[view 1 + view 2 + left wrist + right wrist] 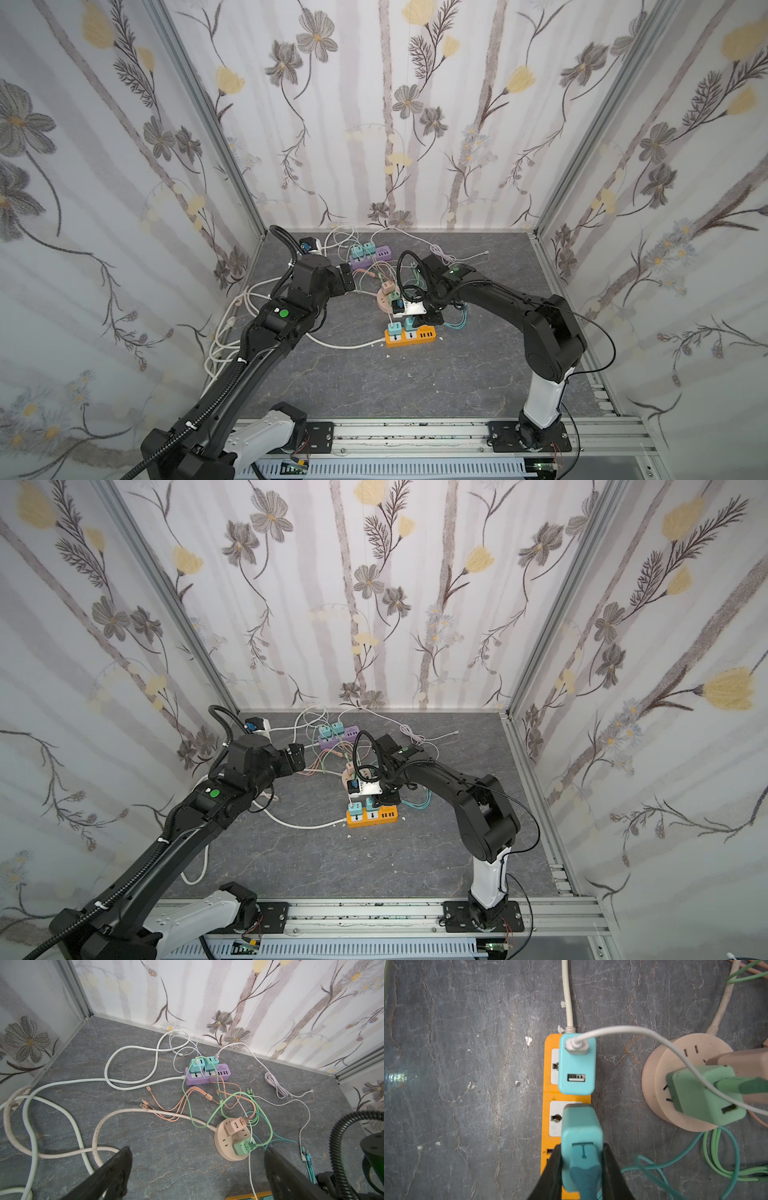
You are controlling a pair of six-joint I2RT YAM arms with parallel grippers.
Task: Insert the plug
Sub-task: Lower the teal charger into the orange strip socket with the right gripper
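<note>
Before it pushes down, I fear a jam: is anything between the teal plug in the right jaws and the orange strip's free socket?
Nothing visible does. The teal plug is over the free socket of the orange strip; the neighbouring blue charger and its white cable lie clear to one side.

A bare stretch of the desk (374, 386) is left open in front of the orange power strip (411, 337). Behind it, passage is barred by the round socket hub (223, 1145) and a tangle of cables (218, 1103) reaching to the purple strip (199, 1080). The desk's left edge is crowded by thick white cords (94, 1138). The orange strip's middle socket (556, 1119) is partly covered by the teal plug (581, 1132) and flanked by a teal charger (577, 1066).
</note>
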